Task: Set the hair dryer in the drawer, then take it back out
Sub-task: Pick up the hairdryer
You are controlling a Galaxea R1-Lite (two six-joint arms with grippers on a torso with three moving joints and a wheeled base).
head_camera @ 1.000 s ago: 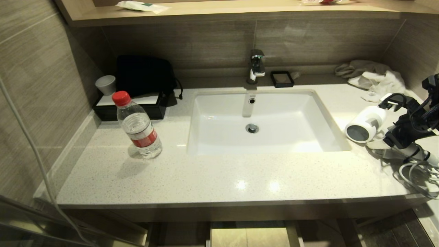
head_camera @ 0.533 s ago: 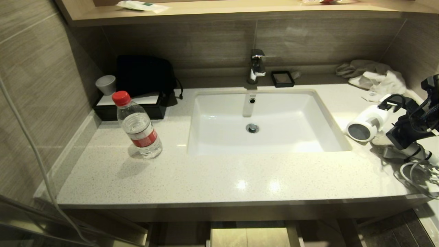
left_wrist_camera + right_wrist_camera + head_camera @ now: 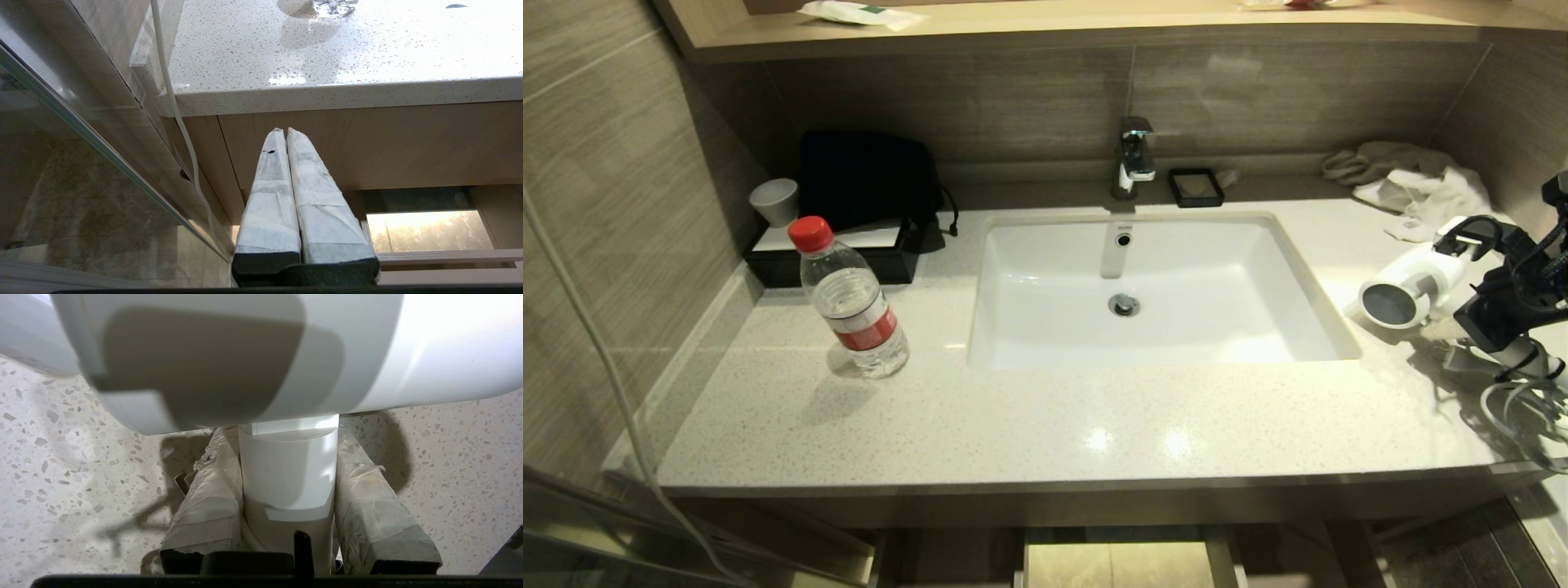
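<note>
The right end effector (image 3: 288,477) grips the hair dryer (image 3: 1409,286) by its handle at the counter (image 3: 1029,416) right end, beside the sink (image 3: 1152,286). Placement in the drawer and retrieval remain. The left end effector (image 3: 284,131) hangs closed and empty below the counter.

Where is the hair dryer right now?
Head view: the hair dryer is on the counter's right side, right of the sink, its handle in the right gripper's jaws.
</note>
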